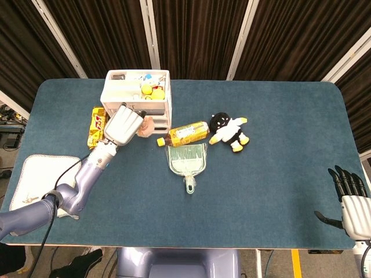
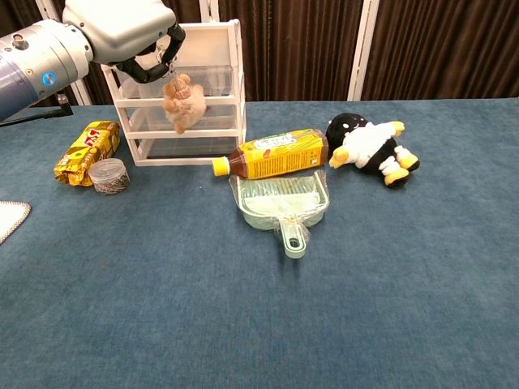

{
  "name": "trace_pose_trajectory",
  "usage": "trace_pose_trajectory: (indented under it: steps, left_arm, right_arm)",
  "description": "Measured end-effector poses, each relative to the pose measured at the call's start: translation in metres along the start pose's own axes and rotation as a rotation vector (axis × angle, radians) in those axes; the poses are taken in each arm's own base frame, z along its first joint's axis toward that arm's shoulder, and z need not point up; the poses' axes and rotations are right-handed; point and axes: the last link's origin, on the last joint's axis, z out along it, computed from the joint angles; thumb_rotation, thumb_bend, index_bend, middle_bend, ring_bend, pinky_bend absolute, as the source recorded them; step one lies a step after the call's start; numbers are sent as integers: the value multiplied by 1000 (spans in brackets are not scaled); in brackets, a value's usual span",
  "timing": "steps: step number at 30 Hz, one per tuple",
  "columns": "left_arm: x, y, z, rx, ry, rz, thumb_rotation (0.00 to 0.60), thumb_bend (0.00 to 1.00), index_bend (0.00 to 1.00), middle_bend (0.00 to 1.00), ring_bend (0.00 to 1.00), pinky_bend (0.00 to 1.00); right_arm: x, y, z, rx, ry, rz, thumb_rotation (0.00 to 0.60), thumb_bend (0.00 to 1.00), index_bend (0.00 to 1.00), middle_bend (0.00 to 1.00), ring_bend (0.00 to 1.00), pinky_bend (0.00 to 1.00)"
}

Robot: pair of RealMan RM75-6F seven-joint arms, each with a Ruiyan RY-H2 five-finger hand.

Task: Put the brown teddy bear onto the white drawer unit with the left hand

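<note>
Blue table [image 1: 278,174]: one bear [image 2: 183,101] dangles from my left hand's [image 2: 123,34] pinch, upper left, before one drawer unit [image 2: 217,81]; right hand [image 1: 351,202] spread, lower right edge.

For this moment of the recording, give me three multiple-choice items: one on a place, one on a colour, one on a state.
1. Where is the brown teddy bear?
A. Lying on the table by the dustpan
B. Hanging from the left hand in front of the white drawer unit
C. Resting on top of the drawer unit

2. What colour is the dustpan?
A. Pale green
B. Red
C. Black

3. What state is the right hand in?
A. Holding the bottle
B. Pressing on the penguin toy
C. Holding nothing, fingers apart

Answers:
1 B: in the chest view the bear dangles below the hand, level with the drawer fronts.
2 A: its tray and handle are light green, below the bottle.
3 C: the head view shows it at the table's near right corner, far from everything.
</note>
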Motion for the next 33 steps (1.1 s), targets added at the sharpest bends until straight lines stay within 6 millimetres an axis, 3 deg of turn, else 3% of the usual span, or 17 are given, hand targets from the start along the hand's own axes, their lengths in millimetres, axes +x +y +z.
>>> trace_pose_trajectory:
  steps: [33]
  left_arm:
    - [-18, -6, 4, 30, -35, 27, 600, 481, 652, 1000, 884, 743]
  right_arm:
    - [1, 1, -1, -9, -5, 14, 600, 0, 0, 0, 0, 0]
